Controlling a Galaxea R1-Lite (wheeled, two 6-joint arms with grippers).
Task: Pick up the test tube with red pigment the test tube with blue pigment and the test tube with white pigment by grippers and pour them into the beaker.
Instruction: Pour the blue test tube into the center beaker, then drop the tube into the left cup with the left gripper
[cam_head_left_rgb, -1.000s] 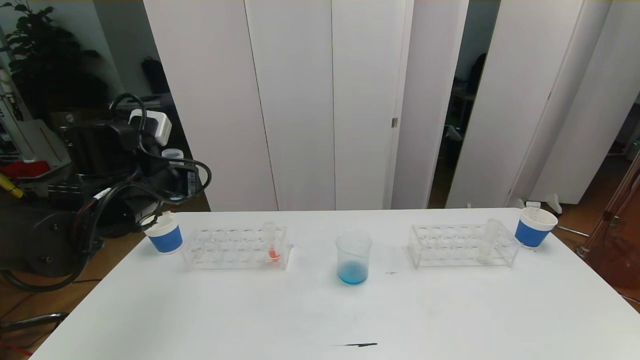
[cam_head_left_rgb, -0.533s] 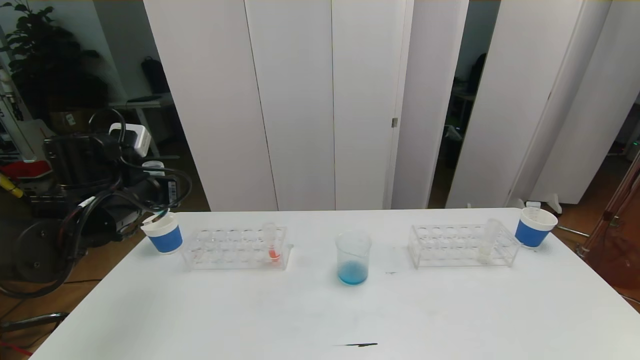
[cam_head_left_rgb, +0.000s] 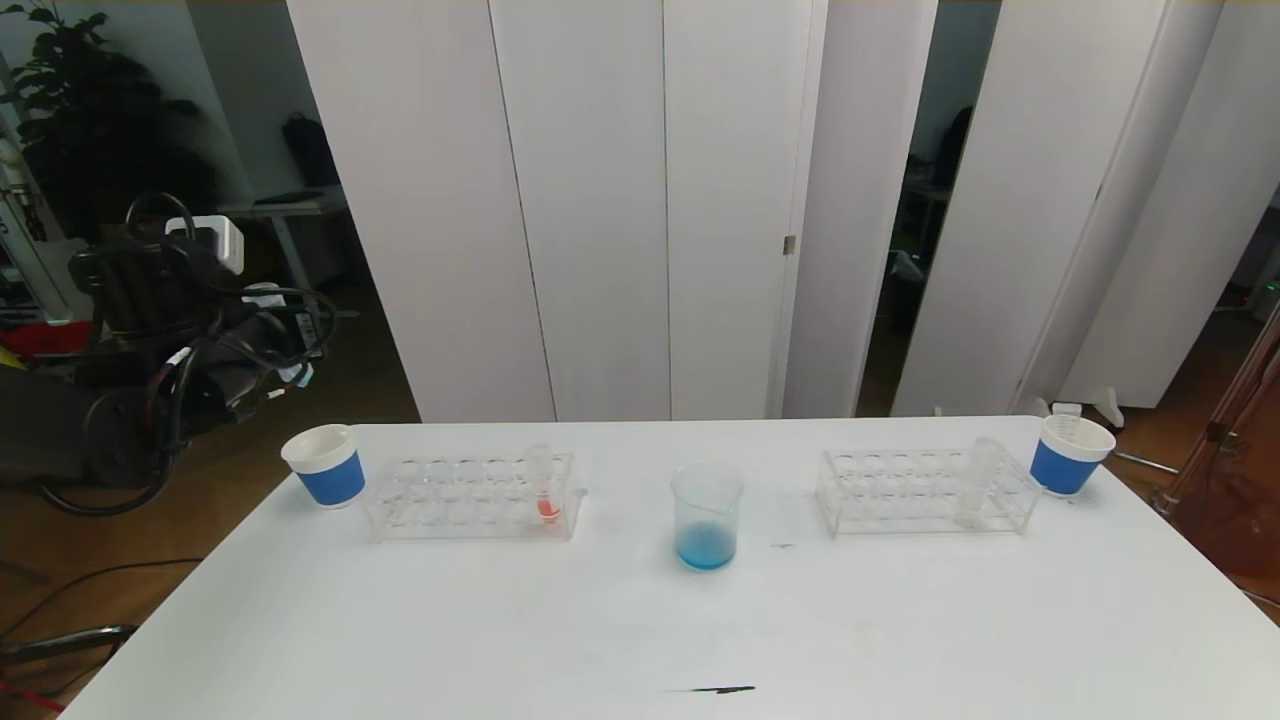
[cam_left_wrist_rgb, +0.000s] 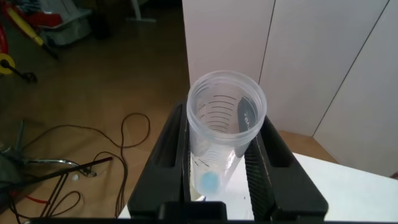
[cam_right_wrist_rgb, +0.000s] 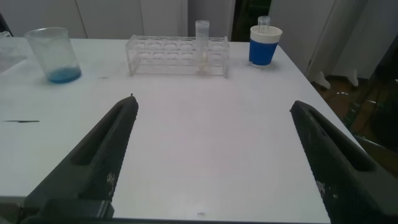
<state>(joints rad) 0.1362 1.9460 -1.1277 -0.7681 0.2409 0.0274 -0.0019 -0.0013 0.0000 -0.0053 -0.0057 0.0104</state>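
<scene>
My left gripper (cam_left_wrist_rgb: 217, 163) is shut on the test tube with blue pigment (cam_left_wrist_rgb: 214, 134), a clear tube with only a little blue at its bottom. In the head view this gripper (cam_head_left_rgb: 278, 350) hangs off the table's far left corner, above and behind a blue paper cup (cam_head_left_rgb: 323, 465). The beaker (cam_head_left_rgb: 706, 515) stands mid-table with blue liquid in its bottom. The test tube with red pigment (cam_head_left_rgb: 542, 485) stands in the left rack (cam_head_left_rgb: 470, 495). The test tube with white pigment (cam_head_left_rgb: 975, 485) stands in the right rack (cam_head_left_rgb: 925, 490). My right gripper (cam_right_wrist_rgb: 212, 102) is open and empty over the table's front.
A second blue paper cup (cam_head_left_rgb: 1070, 453) with a clear tube in it stands at the far right corner, beside the right rack. A thin dark mark (cam_head_left_rgb: 712, 689) lies on the table near the front edge. White panels stand behind the table.
My left arm has swung left and back, away from the left blue cup and off the table, still holding the tube. Nothing on the table has moved.
</scene>
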